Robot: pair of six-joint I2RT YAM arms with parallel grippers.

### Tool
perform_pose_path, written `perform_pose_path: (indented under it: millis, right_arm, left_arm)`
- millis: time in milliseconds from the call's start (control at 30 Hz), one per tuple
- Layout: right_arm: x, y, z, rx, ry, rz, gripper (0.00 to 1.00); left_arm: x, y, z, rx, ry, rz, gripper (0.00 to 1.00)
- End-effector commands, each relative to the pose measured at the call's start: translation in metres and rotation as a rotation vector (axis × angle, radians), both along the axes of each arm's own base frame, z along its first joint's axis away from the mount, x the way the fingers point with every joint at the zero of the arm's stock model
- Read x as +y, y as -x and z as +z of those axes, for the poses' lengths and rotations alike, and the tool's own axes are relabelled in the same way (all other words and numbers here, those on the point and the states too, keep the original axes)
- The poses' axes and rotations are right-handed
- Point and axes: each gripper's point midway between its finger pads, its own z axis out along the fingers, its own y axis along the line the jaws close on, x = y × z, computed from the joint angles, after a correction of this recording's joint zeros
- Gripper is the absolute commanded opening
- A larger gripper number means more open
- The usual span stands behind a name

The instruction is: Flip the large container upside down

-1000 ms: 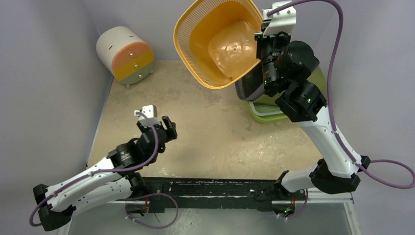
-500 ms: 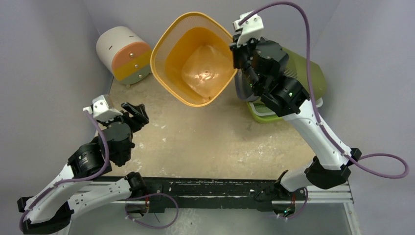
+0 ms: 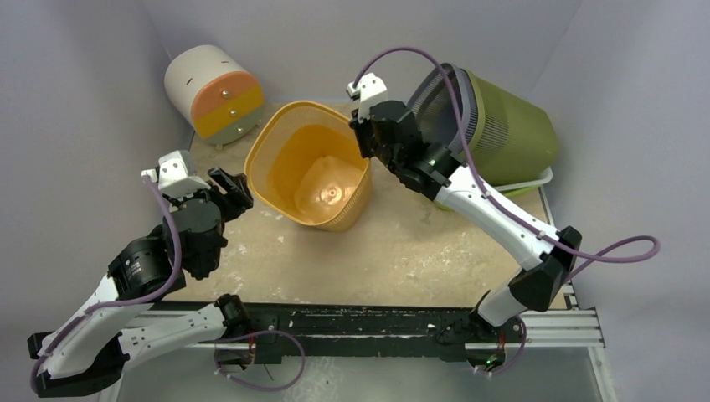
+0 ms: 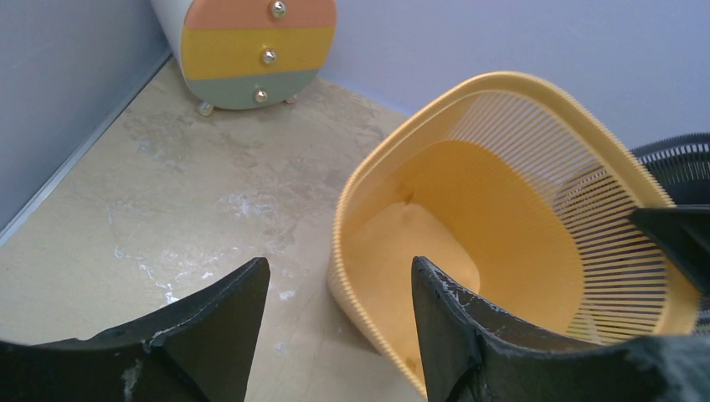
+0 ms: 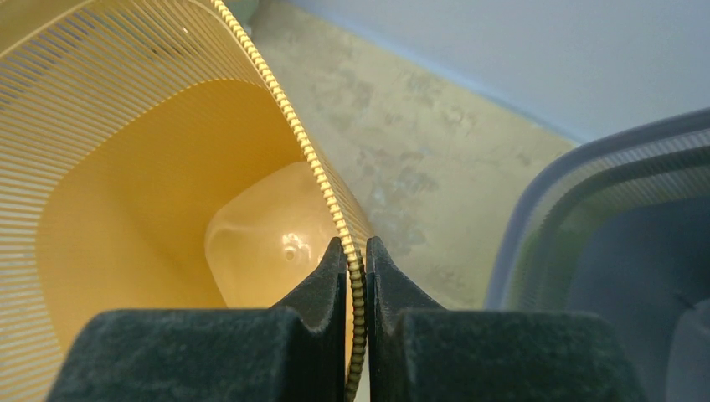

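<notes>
The yellow slatted basket (image 3: 308, 172) stands on the table just left of centre, mouth up and tilted slightly toward the left. My right gripper (image 3: 367, 141) is shut on its right rim; in the right wrist view the fingers pinch the ribbed rim (image 5: 335, 205) between them (image 5: 356, 249). My left gripper (image 3: 232, 189) is open and empty, just left of the basket and apart from it. In the left wrist view (image 4: 339, 270) the basket (image 4: 502, 218) fills the right half, past the right fingertip.
A dark green bin (image 3: 498, 126) lies on its side at the back right, over a light green tray (image 3: 536, 179); its grey rim shows in the right wrist view (image 5: 536, 209). A round white drawer unit (image 3: 213, 88) stands in the back left corner (image 4: 251, 42).
My right gripper has brought the basket from high at the back down and left onto the table. My left arm has swung left and now points at the basket's left side.
</notes>
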Motion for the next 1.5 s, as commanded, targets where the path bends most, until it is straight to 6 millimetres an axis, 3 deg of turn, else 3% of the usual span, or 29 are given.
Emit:
perform_pose_path:
  millis: [0, 100, 133, 200, 333, 533, 667, 900, 1067, 1233, 1467]
  right_arm:
    - [0.016, -0.001, 0.057, -0.109, -0.272, 0.005, 0.0]
    - [0.014, -0.007, 0.042, -0.092, -0.245, -0.031, 0.0]
    - [0.014, -0.008, 0.036, -0.084, -0.23, -0.039, 0.04]
    - [0.014, -0.01, 0.026, -0.067, -0.207, -0.047, 0.3]
    - [0.01, -0.01, 0.013, -0.046, -0.193, -0.072, 0.67]
    - [-0.005, -0.01, 0.021, -0.069, -0.189, -0.129, 0.81]
    - [-0.033, -0.007, 0.043, -0.121, -0.208, -0.225, 0.91]
    - [-0.098, -0.003, 0.077, -0.162, -0.252, -0.345, 0.93]
    - [-0.146, -0.003, 0.078, -0.159, -0.282, -0.392, 0.93]
    - [-0.166, 0.009, 0.075, -0.159, -0.275, -0.428, 0.97]
    - [-0.183, 0.022, 0.07, -0.166, -0.27, -0.463, 0.98]
  left_arm:
    - [-0.003, 0.0, 0.003, 0.002, -0.017, -0.033, 0.6]
    - [-0.005, 0.0, -0.002, 0.006, -0.014, -0.038, 0.6]
    - [-0.008, -0.001, -0.003, 0.008, -0.016, -0.046, 0.61]
    - [-0.014, -0.002, -0.007, 0.014, -0.023, -0.071, 0.61]
    - [-0.035, -0.008, -0.012, 0.031, -0.083, -0.157, 0.61]
    - [-0.061, -0.014, -0.006, 0.033, -0.145, -0.27, 0.61]
    - [-0.091, -0.013, 0.007, -0.013, -0.17, -0.429, 0.61]
    - [-0.141, -0.022, 0.029, -0.055, -0.352, -0.639, 0.61]
    - [-0.203, -0.025, 0.012, -0.038, -0.571, -0.928, 0.63]
    - [-0.25, -0.026, -0.001, -0.06, -0.635, -1.12, 0.64]
    - [-0.281, -0.068, -0.024, 0.04, -0.637, -1.012, 0.65]
